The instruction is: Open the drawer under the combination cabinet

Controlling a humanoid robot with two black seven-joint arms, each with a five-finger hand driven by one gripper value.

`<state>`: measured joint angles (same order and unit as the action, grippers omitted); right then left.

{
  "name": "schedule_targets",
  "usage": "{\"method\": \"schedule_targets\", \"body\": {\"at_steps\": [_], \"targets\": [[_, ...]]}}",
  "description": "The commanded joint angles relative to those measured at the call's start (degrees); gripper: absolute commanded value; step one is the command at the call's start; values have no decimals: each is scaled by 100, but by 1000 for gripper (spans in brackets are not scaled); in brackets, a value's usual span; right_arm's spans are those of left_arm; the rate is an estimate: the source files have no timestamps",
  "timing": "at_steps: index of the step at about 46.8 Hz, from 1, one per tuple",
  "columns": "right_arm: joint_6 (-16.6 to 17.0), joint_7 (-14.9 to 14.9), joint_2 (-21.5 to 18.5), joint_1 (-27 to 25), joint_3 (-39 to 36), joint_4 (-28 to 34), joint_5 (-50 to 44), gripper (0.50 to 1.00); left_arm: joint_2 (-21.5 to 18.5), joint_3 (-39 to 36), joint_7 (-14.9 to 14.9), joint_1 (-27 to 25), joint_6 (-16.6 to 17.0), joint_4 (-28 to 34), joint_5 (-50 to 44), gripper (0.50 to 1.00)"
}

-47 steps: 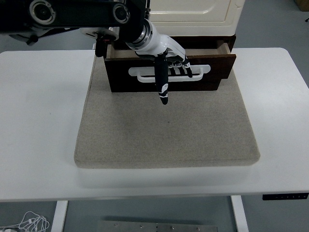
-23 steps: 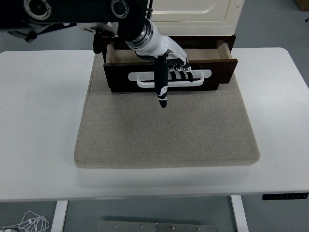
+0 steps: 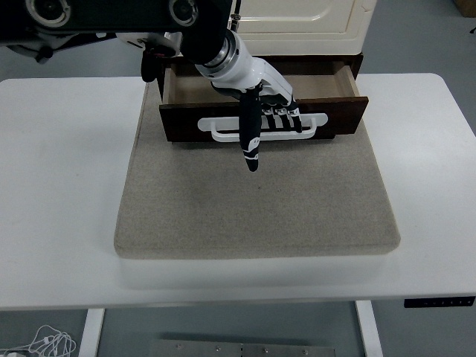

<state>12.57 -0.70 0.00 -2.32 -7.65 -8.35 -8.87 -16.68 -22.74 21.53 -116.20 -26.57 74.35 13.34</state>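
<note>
The drawer [image 3: 260, 100] has slid further out than a second ago; its dark front panel sits lower in the view and more of the pale inside floor shows. It sticks out from under the cream cabinet [image 3: 297, 18] at the far side of the table [image 3: 59, 186], its front over the back part of the grey mat [image 3: 256, 208]. The left hand [image 3: 260, 104] has come toward the near edge with it. Its fingers [image 3: 286, 119] are hooked over the white handle [image 3: 223, 128] and hold it, while one dark finger points straight down past the panel onto the mat. The left arm crosses over the drawer's left rear corner and hides it.
</note>
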Motion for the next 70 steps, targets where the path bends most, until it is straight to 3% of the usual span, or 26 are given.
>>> {"method": "schedule_targets", "body": {"at_steps": [1,20,38,42,47,51,54,57,63,70], "targets": [[0,0,0,-5,0,0,-1,926,-10,59,1,-17,29,-17,11,1000],[0,0,0,4,0,0,-1,926,-186,920,-8,-298,21,-131,11,1000],[0,0,0,-5,0,0,-1,926,-450,3116,-184,-509,64,-1853,-86,1000],[0,0,0,-5,0,0,-1,926,-564,3697,-456,-413,91,-2336,-86,1000],[0,0,0,-5,0,0,-1,926,-757,4154,-1018,-246,126,-2829,-104,1000],[0,0,0,-5,0,0,-1,926,-828,4584,-1405,-53,546,-3224,-95,1000],[0,0,0,-5,0,0,-1,926,-836,5024,-1546,97,1030,-3593,-95,1000],[0,0,0,-5,0,0,-1,926,-863,5446,-1608,281,1233,-4015,-95,1000],[0,0,0,3,0,0,-1,926,-1003,6255,-1897,606,1348,-4771,-147,1000],[0,0,0,3,0,0,-1,926,-1328,6669,-1977,1028,1541,-5352,-499,1000]]}}
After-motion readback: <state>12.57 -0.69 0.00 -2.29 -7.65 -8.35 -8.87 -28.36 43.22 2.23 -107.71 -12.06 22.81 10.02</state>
